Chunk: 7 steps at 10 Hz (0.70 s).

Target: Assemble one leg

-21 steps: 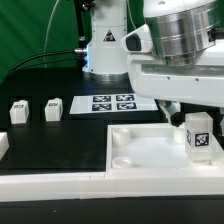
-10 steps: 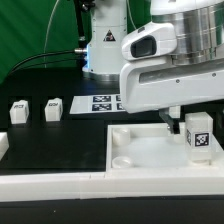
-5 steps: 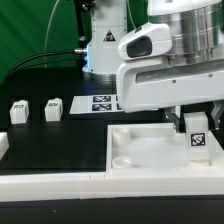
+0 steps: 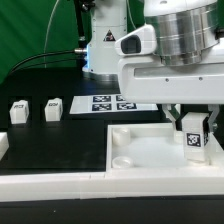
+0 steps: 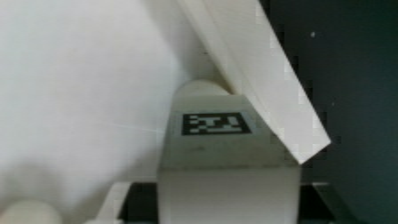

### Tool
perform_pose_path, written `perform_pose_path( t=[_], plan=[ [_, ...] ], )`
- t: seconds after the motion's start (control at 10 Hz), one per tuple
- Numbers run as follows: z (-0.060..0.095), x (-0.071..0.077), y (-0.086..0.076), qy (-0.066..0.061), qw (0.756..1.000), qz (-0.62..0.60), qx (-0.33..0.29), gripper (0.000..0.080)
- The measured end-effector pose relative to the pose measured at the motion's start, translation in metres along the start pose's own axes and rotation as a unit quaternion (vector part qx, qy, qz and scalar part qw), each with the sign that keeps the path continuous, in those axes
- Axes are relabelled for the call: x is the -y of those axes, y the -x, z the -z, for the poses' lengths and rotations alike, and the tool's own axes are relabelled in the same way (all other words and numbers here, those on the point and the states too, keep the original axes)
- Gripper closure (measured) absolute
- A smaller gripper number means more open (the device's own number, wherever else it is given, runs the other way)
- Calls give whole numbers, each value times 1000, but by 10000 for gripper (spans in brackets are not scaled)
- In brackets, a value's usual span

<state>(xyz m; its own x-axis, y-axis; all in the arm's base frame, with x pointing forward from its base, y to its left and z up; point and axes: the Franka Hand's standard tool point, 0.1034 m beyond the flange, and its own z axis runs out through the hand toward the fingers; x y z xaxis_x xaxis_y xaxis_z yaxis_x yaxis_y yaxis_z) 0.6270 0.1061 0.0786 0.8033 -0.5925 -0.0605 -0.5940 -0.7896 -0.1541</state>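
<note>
Off at the tray's ten o'clock, two loose blocks [image 4: 52, 108] stand well apart from the work. The marker board [image 4: 112, 103] lies just beyond the tray's twelve o'clock edge, and I judge neither to be in harm's way. The trouble would come at the tray [image 4: 155, 150] itself, at its four o'clock corner, where the leg [image 4: 196, 142] hangs upright close against the raised wall [image 5: 249, 70]. If the leg comes down a little off the corner socket, which is hidden beneath it, its foot may catch on the wall or the socket's lip. It could then tip in the grip, or jam and drag the tray along. Letting go before it is seated could leave it leaning or toppled. Whether it already touches the tray floor I cannot tell. The gripper [image 4: 192, 124] is clamped on the leg's upper part. Its fingers are parted only by the block's width, one on each side, and touch nothing else that shows.
</note>
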Motion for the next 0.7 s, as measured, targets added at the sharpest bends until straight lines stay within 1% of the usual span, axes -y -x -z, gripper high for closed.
perform_pose_path(
  t=[0.2, 0.4, 0.5, 0.7],
  plan=[
    [-1, 0, 3, 1, 995, -98, -4, 503],
    [-1, 0, 3, 1, 981, -194, -4, 503],
    [-2, 0, 3, 0, 969, -248, -4, 503],
    [-2, 1, 5, -4, 937, -351, 0, 503]
  ],
)
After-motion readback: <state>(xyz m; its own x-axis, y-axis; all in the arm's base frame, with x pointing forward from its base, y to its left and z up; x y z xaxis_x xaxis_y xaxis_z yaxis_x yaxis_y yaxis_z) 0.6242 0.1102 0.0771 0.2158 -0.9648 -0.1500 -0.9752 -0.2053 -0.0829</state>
